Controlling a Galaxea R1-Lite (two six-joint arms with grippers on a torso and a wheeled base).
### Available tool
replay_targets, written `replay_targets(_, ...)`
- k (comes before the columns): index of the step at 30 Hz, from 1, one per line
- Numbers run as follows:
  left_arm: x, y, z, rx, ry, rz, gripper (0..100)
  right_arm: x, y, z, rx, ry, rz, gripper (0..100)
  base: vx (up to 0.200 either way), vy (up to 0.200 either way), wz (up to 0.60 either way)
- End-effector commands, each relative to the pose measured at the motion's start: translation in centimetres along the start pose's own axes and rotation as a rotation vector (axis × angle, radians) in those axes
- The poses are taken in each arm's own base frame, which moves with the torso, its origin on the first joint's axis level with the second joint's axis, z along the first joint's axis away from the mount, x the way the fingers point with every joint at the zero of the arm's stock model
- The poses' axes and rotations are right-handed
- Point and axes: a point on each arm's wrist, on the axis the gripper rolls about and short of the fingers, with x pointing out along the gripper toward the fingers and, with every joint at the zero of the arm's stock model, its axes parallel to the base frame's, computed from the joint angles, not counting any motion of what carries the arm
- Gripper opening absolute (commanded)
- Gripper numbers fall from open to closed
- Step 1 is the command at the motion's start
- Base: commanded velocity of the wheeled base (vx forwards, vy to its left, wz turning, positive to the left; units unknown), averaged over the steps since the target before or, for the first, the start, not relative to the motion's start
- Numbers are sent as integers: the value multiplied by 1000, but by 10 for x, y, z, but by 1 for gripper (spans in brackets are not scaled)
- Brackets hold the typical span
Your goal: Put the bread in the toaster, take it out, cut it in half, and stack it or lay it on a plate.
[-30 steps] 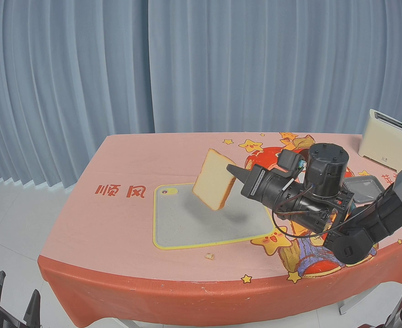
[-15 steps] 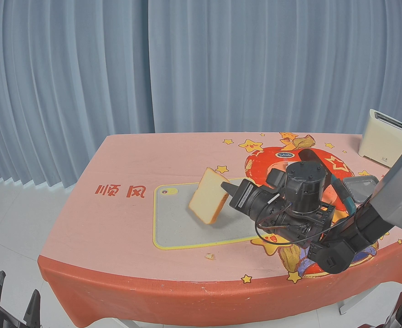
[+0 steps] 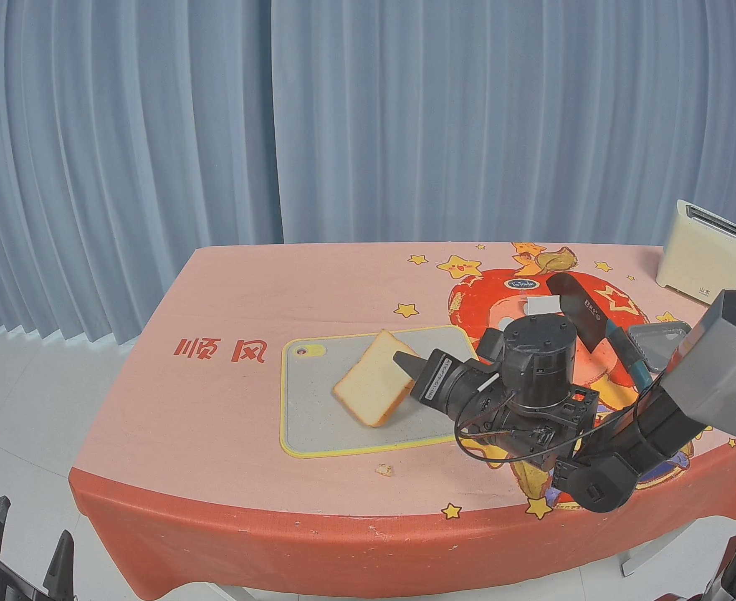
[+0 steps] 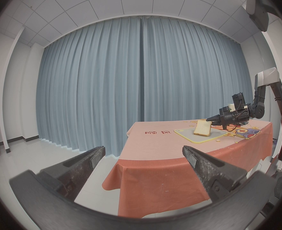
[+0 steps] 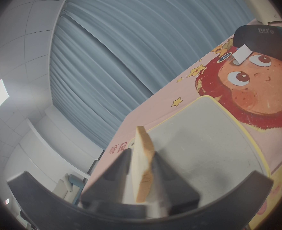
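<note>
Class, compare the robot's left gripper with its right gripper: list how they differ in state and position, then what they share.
The left gripper is open and empty; the right gripper is opening around the bread slice. The left gripper hangs away from the table, higher than its top; the right gripper is above the cutting board, slice tilted. Both are dark, with two fingers.

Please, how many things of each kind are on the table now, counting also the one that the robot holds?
bread slice: 1
cutting board: 1
knife: 1
toaster: 1
grey plate: 1
crumb: 1
white card: 1
Total: 7
</note>
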Motion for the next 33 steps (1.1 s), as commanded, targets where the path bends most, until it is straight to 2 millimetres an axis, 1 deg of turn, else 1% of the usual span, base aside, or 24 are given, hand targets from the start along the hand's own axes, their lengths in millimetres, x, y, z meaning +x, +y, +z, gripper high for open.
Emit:
replay_targets(1,0,0,-5,0,3,0,100,-8,7,3,-20,9,-24,100,0,0,0)
replay_targets(3,0,0,-5,0,3,0,100,-13,11,8,-60,18,-57,100,0,0,0)
replay_targets(5,0,0,-5,0,3,0,100,-15,12,9,-84,36,-84,100,0,0,0)
replay_targets(9,0,0,-5,0,3,0,100,-20,24,20,-89,56,-105,100,0,0,0)
replay_targets(13,0,0,-5,-2,3,0,100,-22,35,30,-85,73,-122,100,0,0,0)
replay_targets(16,0,0,-5,-2,3,0,100,-21,35,30,-84,101,-152,100,0,0,0)
replay_targets(19,0,0,-5,0,3,0,100,-26,35,34,-58,93,-157,100,0,0,0)
replay_targets(23,0,0,-5,0,3,0,100,-50,48,52,-54,49,-118,100,0,0,0)
replay_targets(24,0,0,-5,0,3,0,100,-53,49,53,-58,46,-114,100,0,0,0)
replay_targets(25,0,0,-5,0,3,0,100,-62,50,55,-76,41,-107,100,0,0,0)
replay_targets(27,0,0,-5,0,3,0,100,-73,51,58,-116,28,-91,100,0,0,0)
replay_targets(29,0,0,-5,-2,3,0,100,-86,48,58,-170,27,-91,100,0,0,0)
replay_targets(33,0,0,-5,-2,3,0,100,-102,43,63,-279,-15,-70,100,0,0,0)
